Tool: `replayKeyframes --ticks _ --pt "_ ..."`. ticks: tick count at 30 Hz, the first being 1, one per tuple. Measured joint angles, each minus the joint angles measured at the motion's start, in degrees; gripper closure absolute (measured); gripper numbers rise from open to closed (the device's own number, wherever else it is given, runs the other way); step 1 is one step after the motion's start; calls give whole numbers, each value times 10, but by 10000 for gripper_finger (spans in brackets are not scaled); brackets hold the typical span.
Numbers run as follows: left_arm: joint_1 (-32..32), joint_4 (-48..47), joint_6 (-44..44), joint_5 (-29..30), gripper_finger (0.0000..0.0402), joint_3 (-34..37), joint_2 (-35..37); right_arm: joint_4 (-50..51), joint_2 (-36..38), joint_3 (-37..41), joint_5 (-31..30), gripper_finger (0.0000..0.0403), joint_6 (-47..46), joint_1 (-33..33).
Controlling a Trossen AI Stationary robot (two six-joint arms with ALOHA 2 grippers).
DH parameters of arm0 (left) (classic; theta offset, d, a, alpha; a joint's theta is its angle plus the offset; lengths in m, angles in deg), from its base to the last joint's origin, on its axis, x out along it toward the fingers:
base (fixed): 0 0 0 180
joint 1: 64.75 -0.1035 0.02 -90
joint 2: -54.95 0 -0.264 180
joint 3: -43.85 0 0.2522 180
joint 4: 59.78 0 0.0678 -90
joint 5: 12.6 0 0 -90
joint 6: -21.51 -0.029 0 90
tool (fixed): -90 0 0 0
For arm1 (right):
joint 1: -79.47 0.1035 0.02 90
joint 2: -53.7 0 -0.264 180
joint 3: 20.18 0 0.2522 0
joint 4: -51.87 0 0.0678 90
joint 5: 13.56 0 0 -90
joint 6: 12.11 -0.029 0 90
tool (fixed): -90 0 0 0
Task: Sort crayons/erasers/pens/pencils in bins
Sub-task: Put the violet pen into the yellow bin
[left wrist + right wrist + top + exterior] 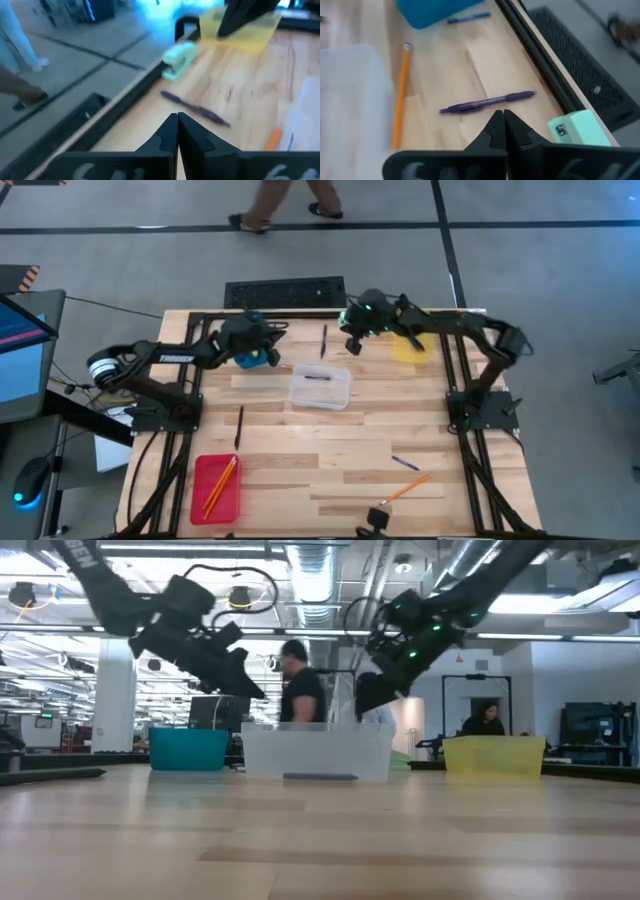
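Both arms are held above the far edge of the worktop, in the upper middle of the high view, and neither is carrying anything. The right gripper is seen with its jaws pressed together and empty, moving above the worktop to the right of a purple-blue pen that lies flat on the wood at the centre of the right wrist view, just beside the mint-green object. The left gripper is likewise closed on nothing, hovering by the blue bin at upper left centre of the high view. The step in hand is judged to be the pickup of this pen. For a clean grasp, the jaws would need to be opened first, turned so that they straddle the pen across its width, and lowered near the barrel's middle so that the pen does not tip when lifted. Care is called for near the mint-green object and the worktop's dark rail, both close by. The clear bin, at the centre of the high view, already holds 1 dark pen and is judged the likely destination. 2 pencils lie in the red bin at lower left; the yellow bin sits at upper right. Another pencil lies loose beside the clear bin.
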Motion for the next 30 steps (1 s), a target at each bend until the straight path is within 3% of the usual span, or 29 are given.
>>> replayKeyframes --ticks 6,11,21,30 --pt "-10 62 0 1 401 40 10 122 -102 -143 8 401 15 -11" --pt "-16 68 -2 22 401 42 8 151 -178 -225 18 402 90 -10" --pt "-18 100 -17 29 401 42 8 207 -301 -349 77 402 122 -47" --pt "-18 105 -22 27 401 42 8 252 -360 -423 115 402 151 -53"
